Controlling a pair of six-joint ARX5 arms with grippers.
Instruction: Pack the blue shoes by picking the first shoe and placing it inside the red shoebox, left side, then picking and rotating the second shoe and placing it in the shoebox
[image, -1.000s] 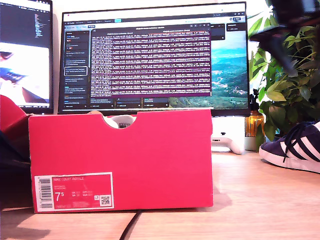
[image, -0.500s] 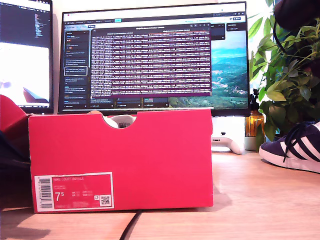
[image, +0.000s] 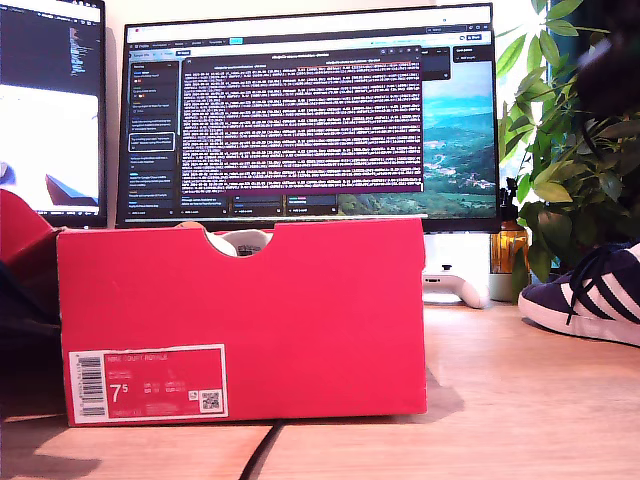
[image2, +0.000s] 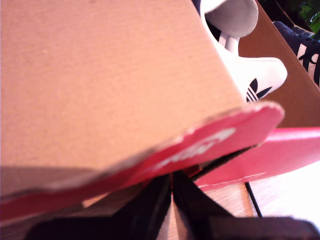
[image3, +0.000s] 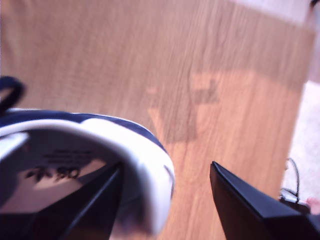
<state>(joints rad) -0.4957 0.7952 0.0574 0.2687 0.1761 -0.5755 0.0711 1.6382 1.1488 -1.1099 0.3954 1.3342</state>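
The red shoebox (image: 300, 300) stands on the desk in the exterior view's left half, label facing the camera. One blue shoe (image2: 255, 75) lies inside the box (image2: 295, 145), white heel showing. My first gripper (image2: 172, 192) is shut, and its tips meet under the lid flap (image2: 100, 75). The other blue shoe (image: 590, 295) rests on the desk at the exterior view's right edge. My second gripper (image3: 165, 200) is open over this shoe (image3: 100, 145), with the heel collar against one finger. Neither gripper shows clearly in the exterior view.
Two monitors (image: 310, 120) stand behind the box. In the exterior view's right part are a leafy plant (image: 570, 160), an amber bottle (image: 508, 245) and a white controller (image: 455, 285). A black cable (image: 262, 450) runs out under the box. A plain red piece (image: 20, 230) lies left.
The dark blurred arm at the exterior view's top right has slid further right and mostly out of frame. Box and shoe have not moved.
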